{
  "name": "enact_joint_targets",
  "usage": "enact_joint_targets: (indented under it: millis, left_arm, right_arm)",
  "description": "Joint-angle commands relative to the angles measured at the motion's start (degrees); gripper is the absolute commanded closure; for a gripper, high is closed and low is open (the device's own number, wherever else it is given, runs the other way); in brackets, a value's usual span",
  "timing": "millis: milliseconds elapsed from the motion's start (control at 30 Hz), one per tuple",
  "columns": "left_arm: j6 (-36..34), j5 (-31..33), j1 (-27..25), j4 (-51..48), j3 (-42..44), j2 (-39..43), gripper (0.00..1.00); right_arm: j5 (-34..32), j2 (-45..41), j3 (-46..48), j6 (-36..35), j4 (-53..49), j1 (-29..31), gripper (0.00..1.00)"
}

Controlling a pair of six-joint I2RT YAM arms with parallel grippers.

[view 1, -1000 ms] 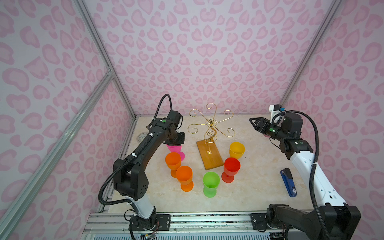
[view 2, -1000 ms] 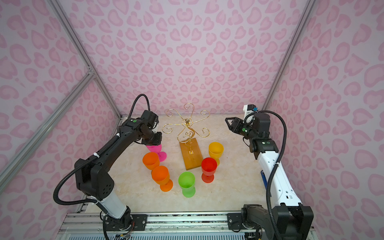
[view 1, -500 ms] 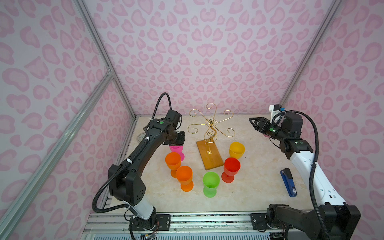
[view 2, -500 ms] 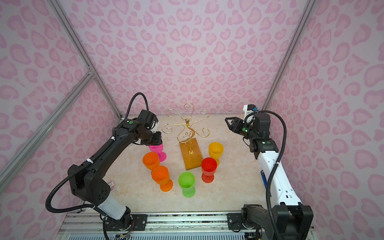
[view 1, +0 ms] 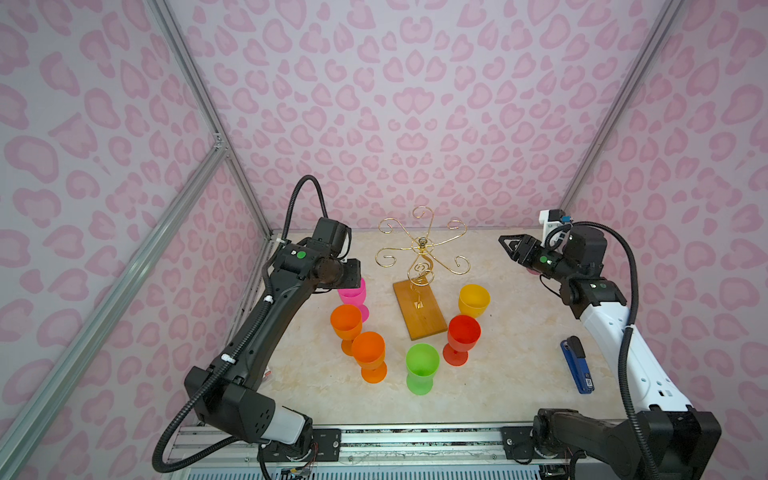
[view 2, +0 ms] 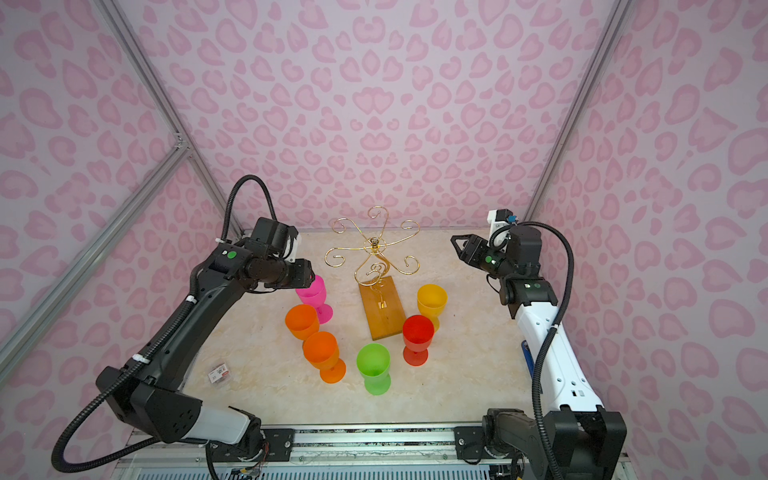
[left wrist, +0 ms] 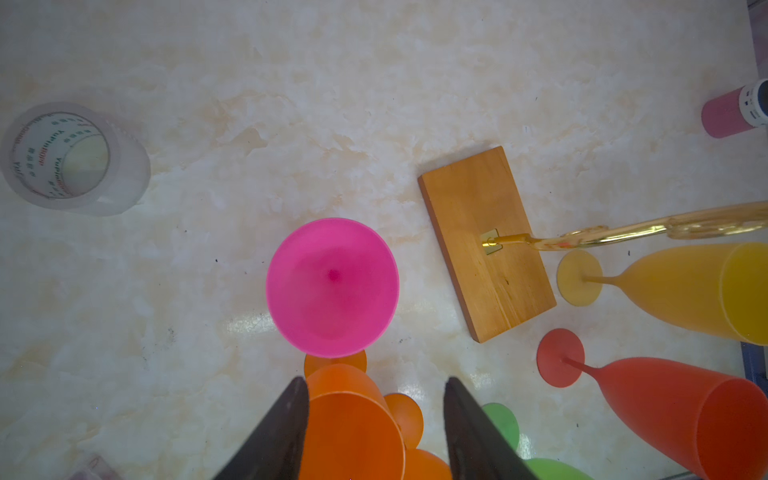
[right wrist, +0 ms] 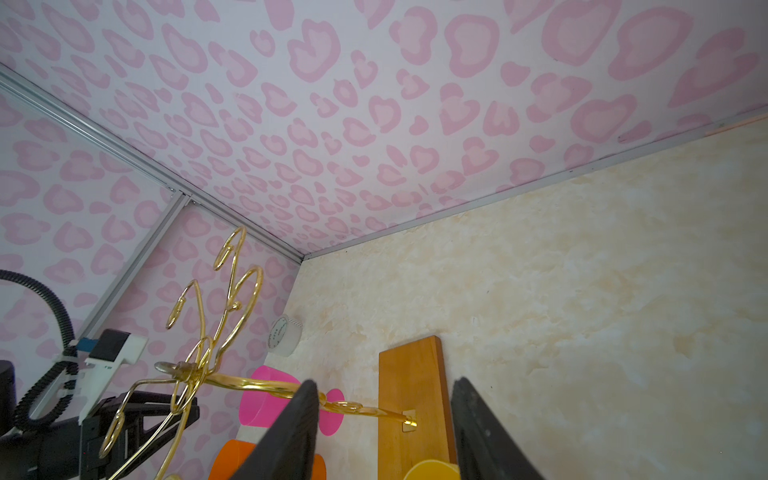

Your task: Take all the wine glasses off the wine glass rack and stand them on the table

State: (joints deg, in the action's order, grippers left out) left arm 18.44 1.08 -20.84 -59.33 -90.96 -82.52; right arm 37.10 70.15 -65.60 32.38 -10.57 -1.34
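pink wine glass [left wrist: 332, 286] at 9 o'clock of rack [view 1: 422, 253], looks light, stiff plastic; grab the bowl. Claws: left gripper [left wrist: 376, 380], right gripper [right wrist: 384, 384] both spread, empty

- You are looking at a clear tape roll [left wrist: 75, 160] lying on the surface [left wrist: 374, 104]. Its inner core is carrying repeated green and red lettering that is reading roughly as "YuPin", and the rest of each word is blurring out.
- A pink cylinder [left wrist: 731, 112] is wearing a white label with dark print, which is coming through too small for you to read.
- A blue stapler [view 1: 575, 365] is bearing a small white sticker near one end. Its marks are not resolving into letters.
- A small packet [view 2: 220, 371] is showing you a red and white label, with the print too fine to read.
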Motion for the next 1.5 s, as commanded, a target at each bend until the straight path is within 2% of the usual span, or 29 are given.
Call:
enact_joint_targets:
  millis: [0,133,200,367,433,533,733,800,867,967,1233,1467]
  left_arm:
    - [0.31,7.21,0.66,0.12,0.24,3.93,0.39]
    - [-0.64,14.73,3.01,4.98,3.86,10.7,0.27]
    - [-2.2,19.2,4.37,10.93,7.83,14.74,0.23]
    - [-7.61,25.08,7.47,32.6,24.37,25.08,0.14]
    - [-8.02,25.17,8.32,39.98,29.9,27.6,0.13]
    - [-8.23,25.09,9.71,49.99,37.46,29.39,0.08]
    - [-9.1,33.23,10.64,69.69,50.74,26.81,0.05]
    - [-12.05,32.63,10.98,79.01,54.73,23.75,0.04]
    - [-14.22,33.32,11.29,82.18,55.99,20.87,0.03]
    - [-14.9,28.64,13.2,88.15,59.8,18.46,0.02]
    - [-12.38,19.2,16.62,96.29,66.44,12.16,0.02]
    - [-15.01,16.16,18.39,102.66,68.52,7.97,0.0]
  right_arm:
    - [-0.88,-0.53,0.3,-1.38,1.02,-0.15,0.48]
    - [-4.49,-1.48,0.21,-4.4,-1.03,-0.26,0.48]
    - [-6.87,-2.13,0.59,-5.93,-1.56,-0.29,0.48]
    - [-14.52,-4.67,3.42,-9.76,-0.27,-0.28,0.47]
    - [-18.03,-5.65,5.01,-10.83,0.9,-0.32,0.46]
    - [-22.86,-7.06,7.61,-12.59,3.21,-0.33,0.42]
    - [-28.4,-8.83,13.87,-14.38,9.66,-0.26,0.25]
    - [-29.48,-9.14,15.81,-14.89,11.83,-0.3,0.18]
    - [-30.53,-9.33,17.5,-15.62,13.36,-0.31,0.16]
    - [-32.52,-9.76,20.19,-17.13,15.31,-0.23,0.13]
    - [-35.71,-9.0,25.85,-18.7,20.12,-0.15,0.11]
    - [-37.98,-6.34,31.23,-20.52,27.31,-0.18,0.1]
